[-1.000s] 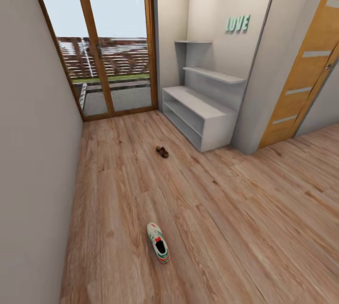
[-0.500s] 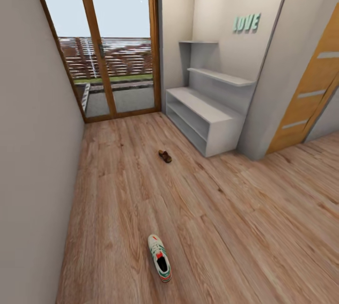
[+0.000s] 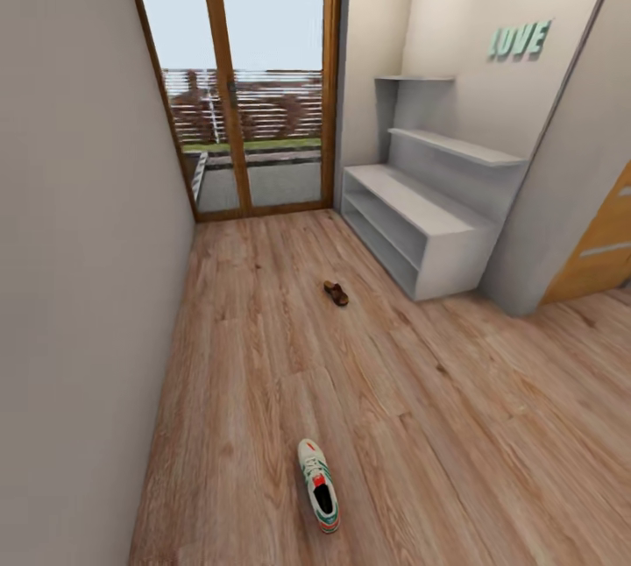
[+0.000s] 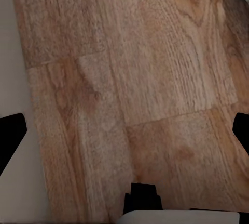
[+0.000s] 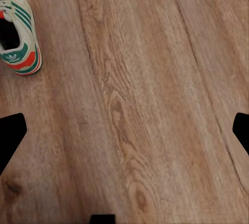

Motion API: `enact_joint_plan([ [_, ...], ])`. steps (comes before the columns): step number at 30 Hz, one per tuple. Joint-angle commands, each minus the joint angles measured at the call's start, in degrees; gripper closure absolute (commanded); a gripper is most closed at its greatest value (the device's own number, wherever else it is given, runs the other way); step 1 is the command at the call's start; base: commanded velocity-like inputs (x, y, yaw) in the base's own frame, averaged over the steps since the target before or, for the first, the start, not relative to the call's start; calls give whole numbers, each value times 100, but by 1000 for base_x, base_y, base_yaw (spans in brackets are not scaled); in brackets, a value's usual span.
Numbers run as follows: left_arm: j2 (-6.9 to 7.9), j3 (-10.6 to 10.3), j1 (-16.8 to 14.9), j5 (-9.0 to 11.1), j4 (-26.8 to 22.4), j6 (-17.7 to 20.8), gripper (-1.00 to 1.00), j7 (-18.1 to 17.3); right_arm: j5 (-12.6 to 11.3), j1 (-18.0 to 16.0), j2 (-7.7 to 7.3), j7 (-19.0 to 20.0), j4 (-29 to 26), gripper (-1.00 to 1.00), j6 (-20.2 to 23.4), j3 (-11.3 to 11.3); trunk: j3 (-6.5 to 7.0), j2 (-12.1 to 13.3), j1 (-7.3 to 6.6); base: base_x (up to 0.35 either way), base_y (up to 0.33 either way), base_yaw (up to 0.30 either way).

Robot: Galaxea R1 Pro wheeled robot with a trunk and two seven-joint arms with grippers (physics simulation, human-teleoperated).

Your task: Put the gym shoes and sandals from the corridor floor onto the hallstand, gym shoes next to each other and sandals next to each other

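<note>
Wood-grain planks of the corridor floor run across most of the head view, and two of the task's things lie on them. One gym shoe rests near the bottom centre of the frame, sole down, its opening facing up, well apart from everything else. One brown sandal sits near the middle of the frame, closer to the hallstand but not touching it. The hallstand stands at the right centre against the pale wall, under the teal lettering; its low slots and stepped upper shelves look bare, so judging from this nothing has been put away yet. The second shoe and second sandal cannot be made out. A glass door with a wooden frame closes the far end, at the upper middle.

In the right wrist view the left hand's counterpart, the right hand, has its dark fingertips at the two side edges of the frame, spread wide with nothing between them but floor; the gym shoe lies at the upper left. The left hand is likewise spread wide and empty above planks beside the wall, a sliver of shoe at the upper right corner. Both hands seem kept open and low, presumably ready for a first pick from the floor
</note>
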Motion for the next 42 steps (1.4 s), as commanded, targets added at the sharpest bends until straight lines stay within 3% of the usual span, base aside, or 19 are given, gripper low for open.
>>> enact_joint_plan([
  [1,-1,10,-5,11,6,-18,-100,-5,-1,-1,0,-2,1,-100,-17,-1,-5,-2,0,3,0,269],
  [23,-10,9,-5,3,6,-18,-100,-5,-9,-1,0,-2,1,-100,-15,-10,-25,-2,0,0,0,263],
  [42,-19,4,-5,-14,6,-18,-100,-5,-10,-1,0,-2,1,-100,-16,-16,-29,-2,0,54,-48,23],
])
